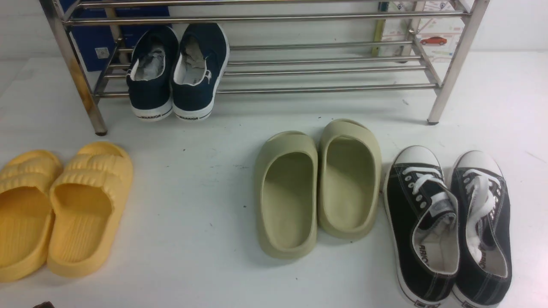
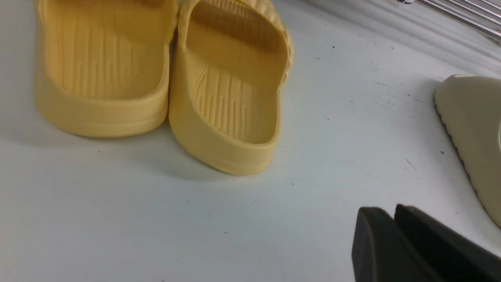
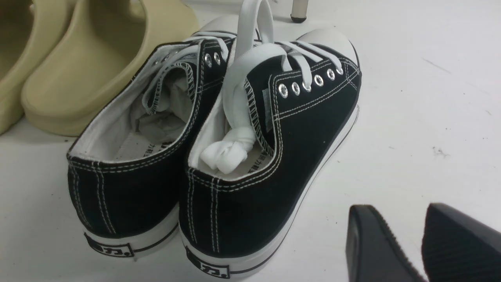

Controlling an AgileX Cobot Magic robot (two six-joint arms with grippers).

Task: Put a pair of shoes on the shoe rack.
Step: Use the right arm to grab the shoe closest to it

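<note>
Yellow slides (image 1: 64,205) lie in front of the rack's (image 1: 299,18) left leg. The left gripper (image 2: 385,215) hangs near their heels, fingers pressed together, holding nothing. Navy slip-ons (image 1: 177,72) sit on the rack's lower shelf toward its left end, heels outward. Olive slides (image 1: 319,188) lie in front of the rack's middle.

The sneakers (image 1: 449,222) stand side by side, touching, on the white surface (image 1: 192,192) in front of the rack's right leg, toes toward it. The right gripper (image 3: 407,221) hangs just behind the outer sneaker's heel, jaws spread, nothing between them.

This looks like the approach to the first pick: neither sneaker is lifted or gripped. The next move probably calls for the right gripper to come over a heel collar, one finger inside the opening and one outside, and close on the canvas wall. The knotted lace bundle inside the outer sneaker may get in the way. The free stretch of the rack's lower shelf, right of the slip-ons, looks the natural place to set them.
</note>
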